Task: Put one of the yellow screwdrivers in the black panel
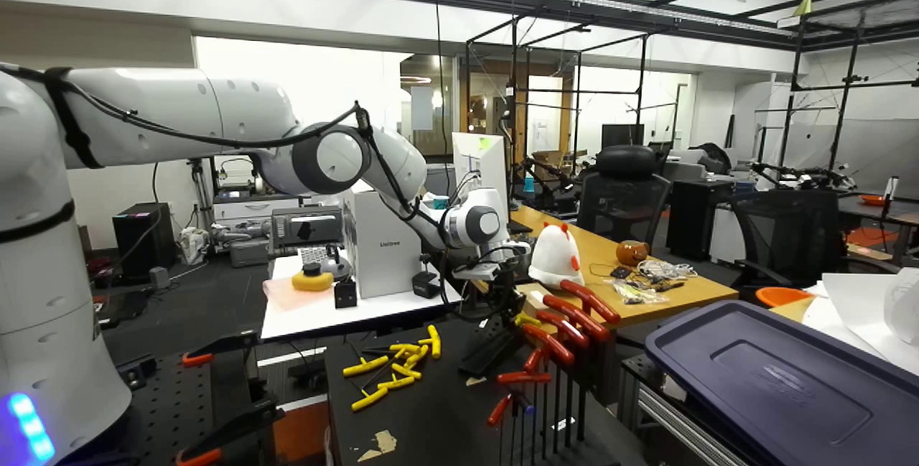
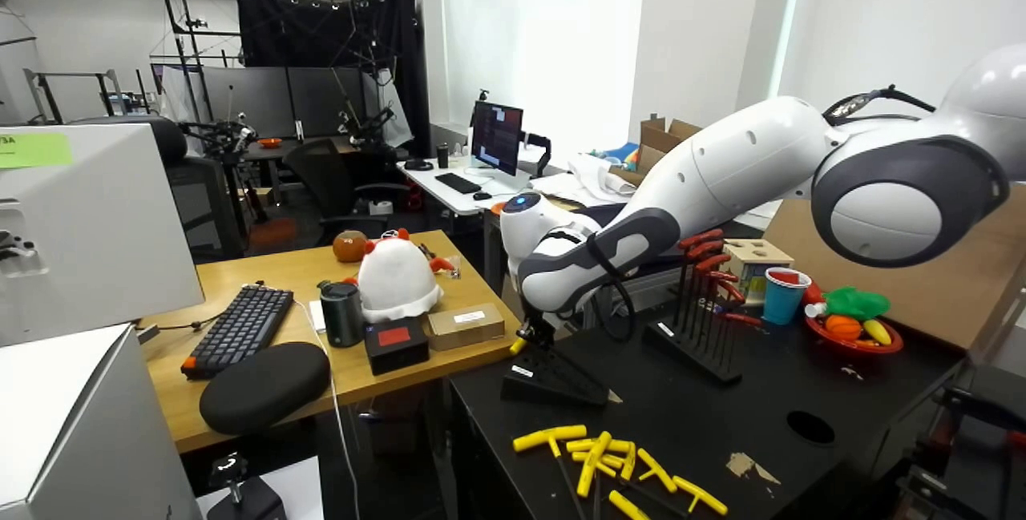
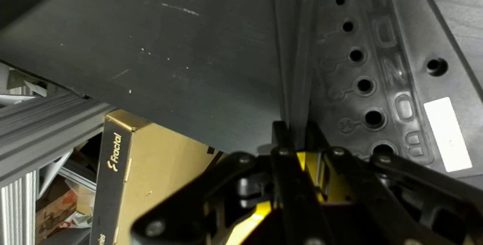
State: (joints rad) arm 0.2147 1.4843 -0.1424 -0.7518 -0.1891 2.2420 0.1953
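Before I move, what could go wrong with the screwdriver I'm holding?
1. I can't make out where the screwdriver points, so it may miss the small holes in the panel and jam.
2. The gripper is shut on it close to an edge of the table; if it slips, it could drop off that side.

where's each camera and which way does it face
An exterior view: near red-handled tools, facing over black tabletop; white arm and base show.
An exterior view: near yellow T-handled screwdrivers, facing over them; arm without base.
Wrist view: on the wrist, facing the black holed stand; black claw shows.
Both exterior views share tools, screwdrivers, tabletop.
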